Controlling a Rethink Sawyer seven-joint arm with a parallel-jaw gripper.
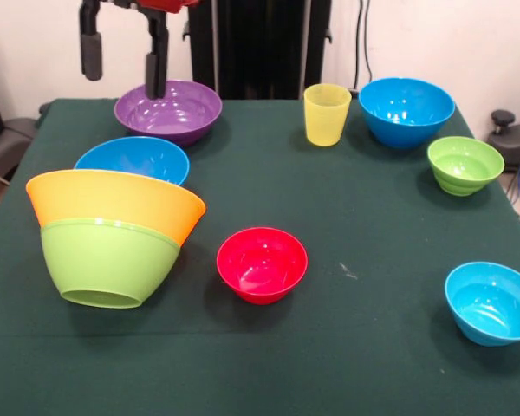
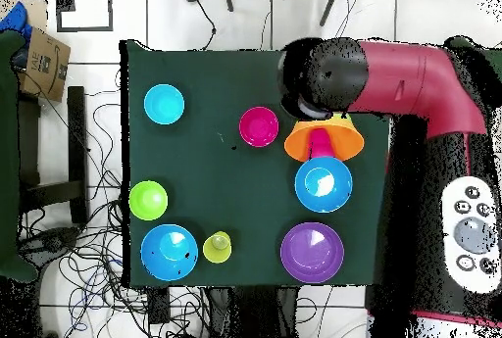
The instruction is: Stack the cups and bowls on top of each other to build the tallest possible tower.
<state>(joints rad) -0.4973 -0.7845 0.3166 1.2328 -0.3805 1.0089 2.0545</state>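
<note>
From the front, the gripper (image 1: 123,59) hangs at the top left with its two black fingers spread apart and nothing between them; the right finger's tip hangs in front of the purple bowl (image 1: 168,110), which sits upright at the far left of the green table (image 1: 355,217). Just in front of that bowl is a medium blue bowl (image 1: 132,159), and in front of it the tower (image 1: 111,234): the orange bowl (image 1: 113,198) lying over the lime-green bowl (image 1: 107,263), both tipped on their sides with the green one's base toward the camera. The tower covers the near rim of the blue bowl behind it. A small red bowl (image 1: 262,263) stands just right of the tower. Further back are the yellow cup (image 1: 327,113), a second medium blue bowl (image 1: 406,110) beside it, and the ribbed green bowl (image 1: 464,164) near the right edge. A small blue bowl (image 1: 492,302) sits at the near right, well apart from the rest.

From overhead, the red and black arm (image 2: 392,77) reaches across the table's right side and hides part of the tower, so mostly the orange bowl (image 2: 345,138) shows, with what looks like a red cup (image 2: 321,143) inside it, though this is hard to tell. The gripper itself is hidden under the arm. Cables (image 2: 93,246) lie on the floor left of the table, and a cardboard box (image 2: 44,60) sits at the upper left.
</note>
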